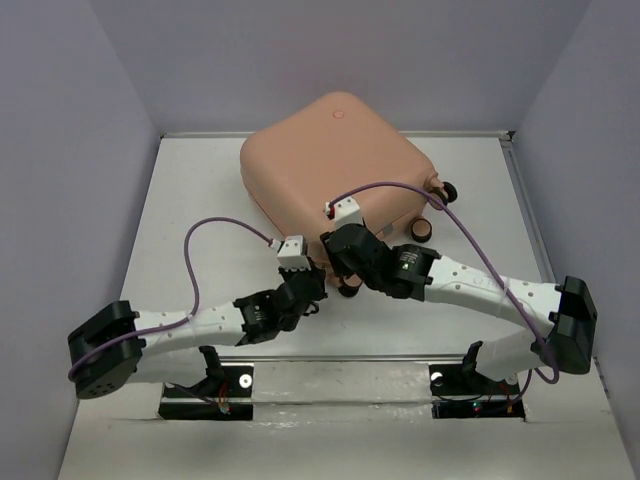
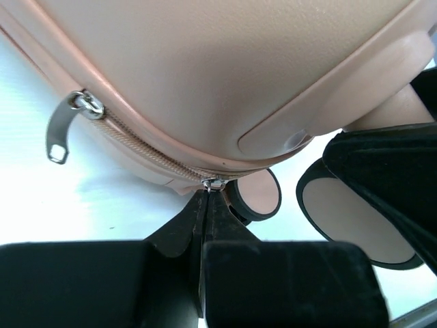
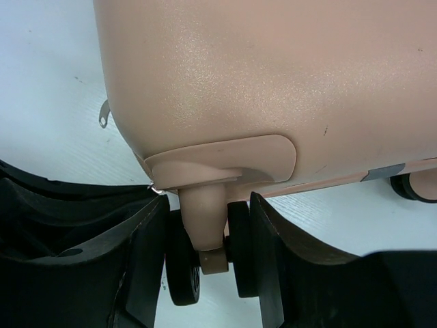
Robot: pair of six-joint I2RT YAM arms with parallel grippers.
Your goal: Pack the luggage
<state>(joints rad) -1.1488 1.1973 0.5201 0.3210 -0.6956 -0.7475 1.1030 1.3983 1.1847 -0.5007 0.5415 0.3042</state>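
Note:
The salmon-pink luggage point(image 1: 330, 160) lies closed and flat at the back of the table. In the left wrist view its shell point(image 2: 225, 68) fills the top, with the zipper seam point(image 2: 147, 150) running along the edge. My left gripper point(image 2: 207, 190) is shut at the near corner on a zipper pull, whose metal ring point(image 2: 214, 182) shows at the fingertips. A second zipper pull point(image 2: 63, 130) hangs free. My right gripper point(image 3: 208, 232) is shut on the twin caster wheel point(image 3: 183, 270) at that same corner, a finger pressed against each side. Both grippers point(image 1: 318, 290) point(image 1: 347, 278) sit side by side.
Two more caster wheels point(image 1: 421, 228) point(image 1: 447, 190) stick out from the luggage's right side. Grey walls enclose the white table point(image 1: 200, 200) on three sides. The right arm's purple cable point(image 1: 400, 185) arches over the luggage's near corner.

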